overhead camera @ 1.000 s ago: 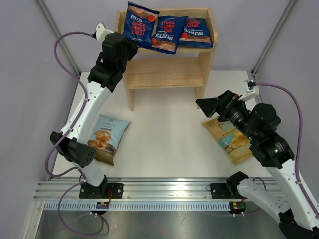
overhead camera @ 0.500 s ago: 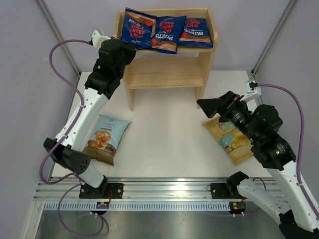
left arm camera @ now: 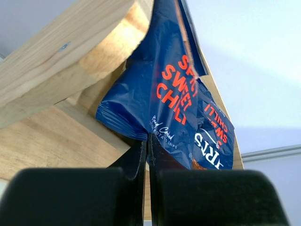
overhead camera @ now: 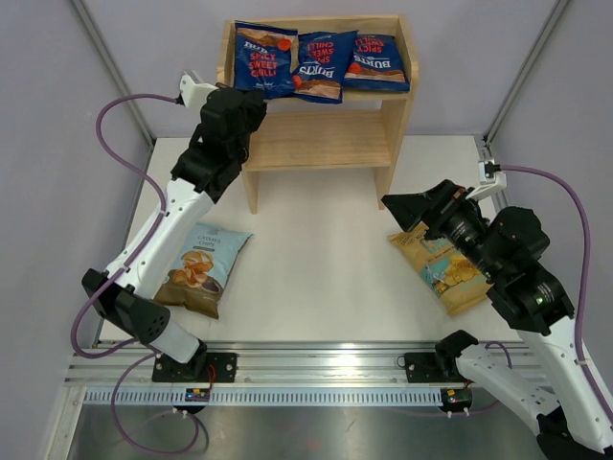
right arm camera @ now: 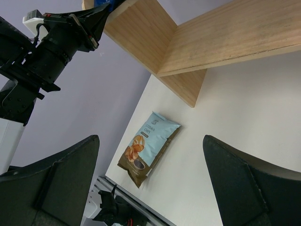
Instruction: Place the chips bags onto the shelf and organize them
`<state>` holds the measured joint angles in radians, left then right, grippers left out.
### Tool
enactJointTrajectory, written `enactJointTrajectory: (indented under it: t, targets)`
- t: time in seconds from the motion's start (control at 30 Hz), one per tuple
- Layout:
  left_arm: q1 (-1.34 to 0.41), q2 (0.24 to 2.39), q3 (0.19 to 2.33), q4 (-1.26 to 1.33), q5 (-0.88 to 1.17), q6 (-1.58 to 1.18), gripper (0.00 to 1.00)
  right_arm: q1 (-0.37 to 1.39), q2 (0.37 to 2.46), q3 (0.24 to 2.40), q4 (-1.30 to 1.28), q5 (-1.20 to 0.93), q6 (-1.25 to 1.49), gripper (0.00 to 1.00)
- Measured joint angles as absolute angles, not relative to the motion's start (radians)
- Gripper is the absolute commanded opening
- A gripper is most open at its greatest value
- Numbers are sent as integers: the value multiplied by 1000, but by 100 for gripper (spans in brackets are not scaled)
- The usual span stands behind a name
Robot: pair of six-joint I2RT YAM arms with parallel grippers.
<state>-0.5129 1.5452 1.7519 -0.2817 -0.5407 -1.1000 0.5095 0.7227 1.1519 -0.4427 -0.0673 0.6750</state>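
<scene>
White left arm (overhead camera: 158, 235) and right arm (overhead camera: 508, 379) links, black joints and jaws, purple cables (overhead camera: 134, 96)

White table (overhead camera: 316, 278) with wooden shelf (overhead camera: 316, 139), pale-blue bag (overhead camera: 203, 268), tan bag (overhead camera: 442, 268); three dark-blue bags (overhead camera: 321, 62) atop shelf.

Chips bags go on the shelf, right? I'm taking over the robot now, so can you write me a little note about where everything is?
Left end effector: shut, tips at the lower edge of the left dark blue bag; I cannot tell whether it pinches it.
Right end effector: open, empty, near the tan-yellow bag.
Done: that bag, the middle dark blue bag and the right dark blue bag lie on the top tier of the shelf.
Left to do: the pale blue bag and the tan-yellow bag lie on the table, to be shelved.
</scene>
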Motion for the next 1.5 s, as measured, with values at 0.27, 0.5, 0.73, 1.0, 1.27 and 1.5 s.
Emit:
enactJointTrajectory:
  t: [0.27, 0.5, 0.73, 1.0, 1.27, 1.5]
  targets:
    - [-518, 1537, 1729, -252, -567, -1136, 29, 509, 720, 1152, -461, -64, 672, 99]
    - [-523, 1536, 1737, -228, -569, -1128, 58, 509, 720, 1152, -461, -63, 669, 99]
    - [-532, 1500, 1746, -231, -565, -1068, 99, 509, 727, 1152, -461, -64, 658, 100]
    - [-532, 1419, 1712, -247, -565, -955, 99, 509, 807, 1188, -475, -65, 614, 99]
    - [-532, 1137, 1469, -240, -558, -772, 99, 509, 859, 1182, -492, -64, 566, 99]
    - [-532, 822, 1123, -281, -563, -615, 99, 509, 817, 1074, -472, -92, 530, 100]
